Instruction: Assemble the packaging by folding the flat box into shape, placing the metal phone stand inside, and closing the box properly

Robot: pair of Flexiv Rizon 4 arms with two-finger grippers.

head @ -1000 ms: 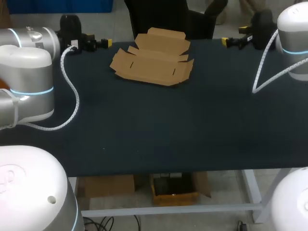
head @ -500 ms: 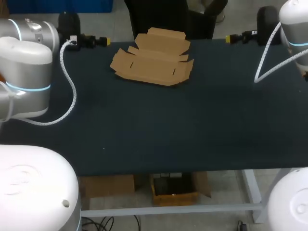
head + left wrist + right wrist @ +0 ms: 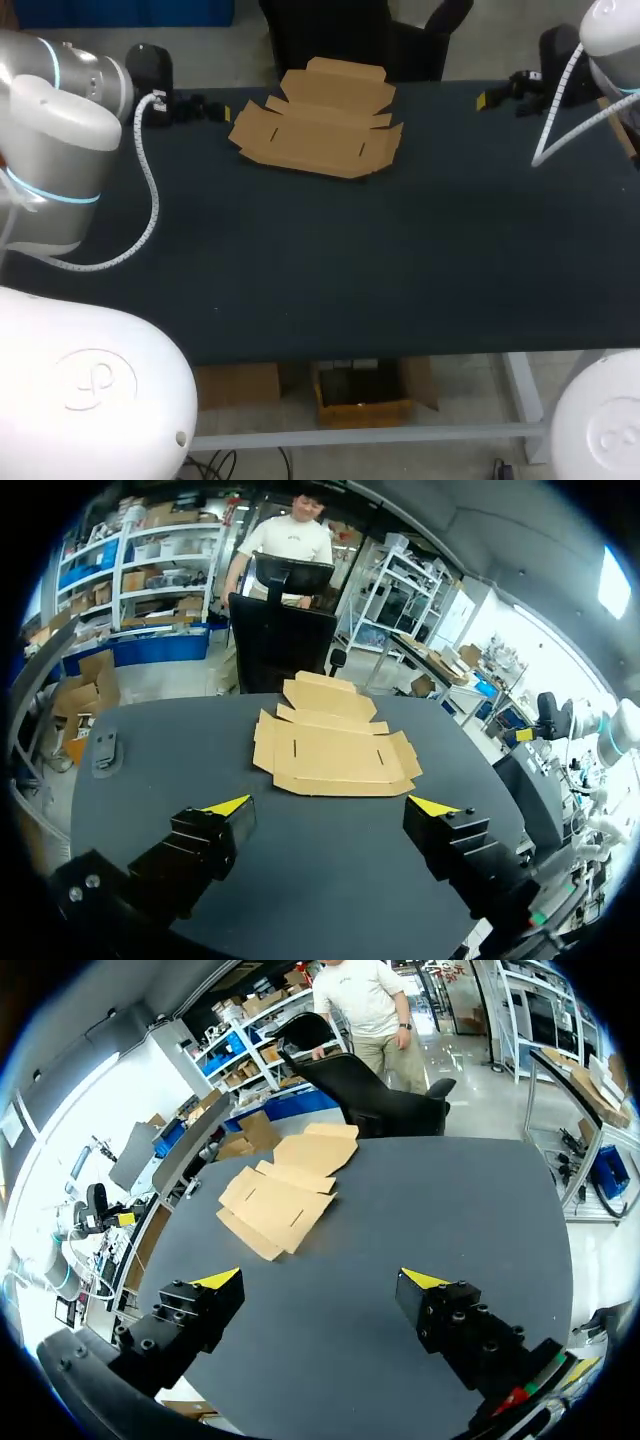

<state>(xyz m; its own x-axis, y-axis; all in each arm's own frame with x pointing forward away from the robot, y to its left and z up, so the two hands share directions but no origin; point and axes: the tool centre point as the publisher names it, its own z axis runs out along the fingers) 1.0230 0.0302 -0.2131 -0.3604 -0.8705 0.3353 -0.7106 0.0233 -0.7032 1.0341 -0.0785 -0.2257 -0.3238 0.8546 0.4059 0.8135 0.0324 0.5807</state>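
The box is lying flat on the worktop, and we are holding both tools spread.

The brown cardboard box is lying unfolded with its flaps out, near the far edge of the dark worktop and a little left of the middle. Our left tool is hovering at the far left side, near the box's left edge but apart from it, with its fingers standing wide and the box straight ahead of the yellow tips. Our right tool is hanging over the far right edge, likewise spread and touching nothing, with the box well apart ahead of it.
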